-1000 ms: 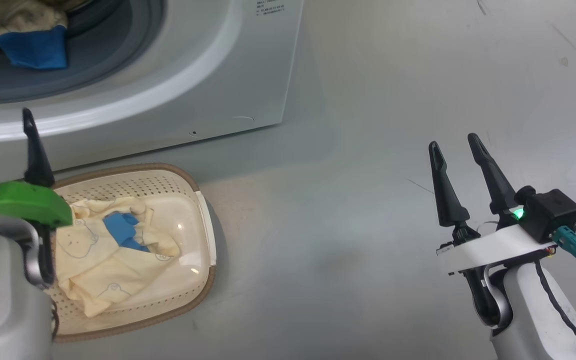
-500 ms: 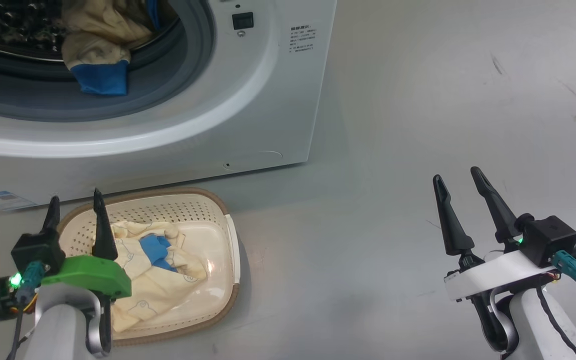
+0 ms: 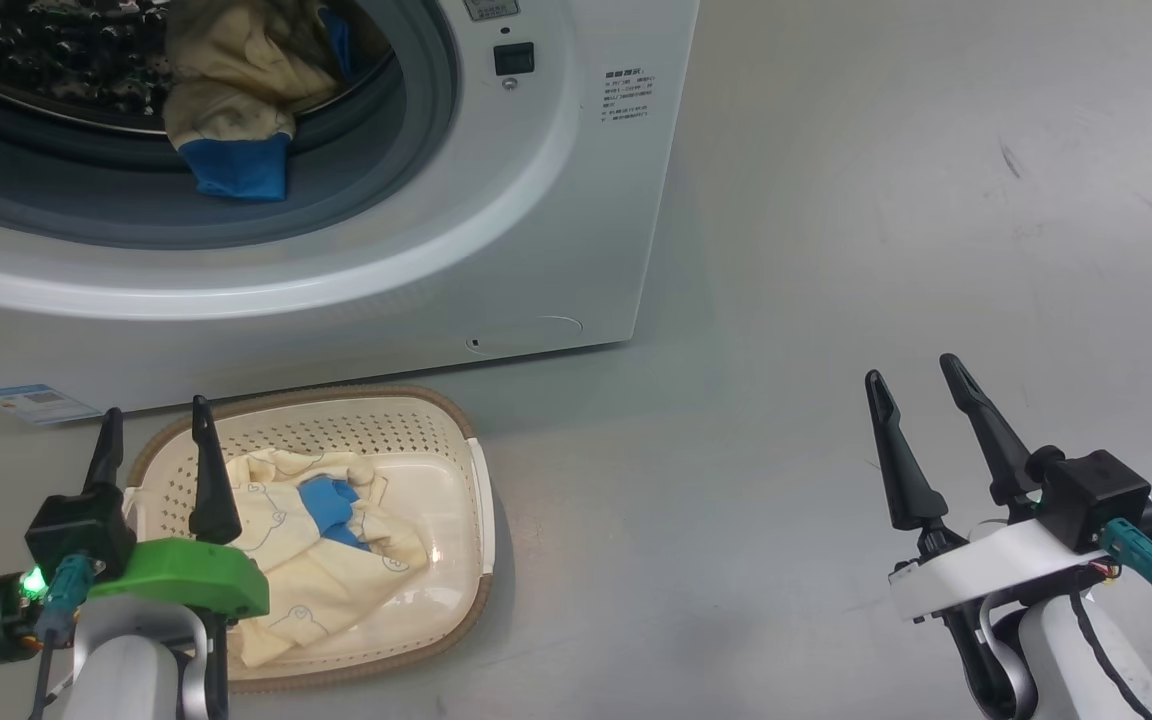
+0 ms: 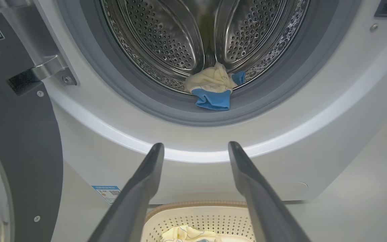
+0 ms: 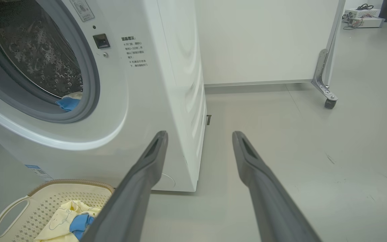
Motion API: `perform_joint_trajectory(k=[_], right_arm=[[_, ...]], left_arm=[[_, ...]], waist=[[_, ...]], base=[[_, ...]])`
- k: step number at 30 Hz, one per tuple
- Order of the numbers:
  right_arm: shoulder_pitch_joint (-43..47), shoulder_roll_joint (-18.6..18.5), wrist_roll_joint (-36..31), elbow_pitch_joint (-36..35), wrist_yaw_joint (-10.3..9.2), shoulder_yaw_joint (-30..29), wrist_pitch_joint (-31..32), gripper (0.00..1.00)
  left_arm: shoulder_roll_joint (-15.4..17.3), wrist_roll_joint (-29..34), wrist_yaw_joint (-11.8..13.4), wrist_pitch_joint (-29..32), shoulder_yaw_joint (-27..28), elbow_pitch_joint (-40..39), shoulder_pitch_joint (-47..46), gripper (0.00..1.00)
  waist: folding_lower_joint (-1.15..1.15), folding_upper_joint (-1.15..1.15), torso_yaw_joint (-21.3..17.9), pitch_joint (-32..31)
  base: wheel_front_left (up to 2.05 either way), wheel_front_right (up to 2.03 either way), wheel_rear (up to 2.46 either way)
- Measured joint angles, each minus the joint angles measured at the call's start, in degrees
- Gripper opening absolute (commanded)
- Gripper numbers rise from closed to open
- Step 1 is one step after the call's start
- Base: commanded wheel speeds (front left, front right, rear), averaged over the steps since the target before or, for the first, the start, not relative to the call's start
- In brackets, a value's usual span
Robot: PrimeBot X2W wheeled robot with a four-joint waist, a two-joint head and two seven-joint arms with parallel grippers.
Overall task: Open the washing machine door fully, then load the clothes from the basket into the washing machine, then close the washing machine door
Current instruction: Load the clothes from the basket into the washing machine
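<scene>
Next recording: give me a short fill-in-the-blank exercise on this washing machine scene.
1. The washing machine door stands ____.
2. A cream garment's ____ cuff hangs from the drum over the gasket.
3. The left gripper and the right gripper, jaws apart, hold ____.
Missing words: open; blue; nothing.
</scene>
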Motion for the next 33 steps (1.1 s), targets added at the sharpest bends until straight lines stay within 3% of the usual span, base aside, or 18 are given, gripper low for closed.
perform_joint_trajectory(k=[19, 25, 33], right_arm=[[0.5, 0.0, 0.0, -1.3, 0.0, 0.1, 0.0, 1.0], [0.3, 0.0, 0.0, -2.1, 0.0, 0.9, 0.0, 1.0], [-1.2, 0.2, -0.1, -2.8, 0.0, 2.7, 0.0, 1.0]], left_arm=[[-0.1, 0.1, 1.0, 0.2, -2.3, -5.5, 1.8, 1.0], [-0.1, -0.4, 0.0, 4.4, -3.7, -5.7, -0.3, 1.0], [2.7, -0.4, -1.8, 12.5, -4.2, -5.6, -8.3, 1.0]], waist=[[0.0, 0.0, 0.2, 1.3], [0.0, 0.0, -0.1, 2.7], [0.0, 0.0, -1.4, 5.3]], base=[[0.0, 0.0, 0.0], [0.0, 0.0, 0.0], [0.0, 0.0, 0.0]])
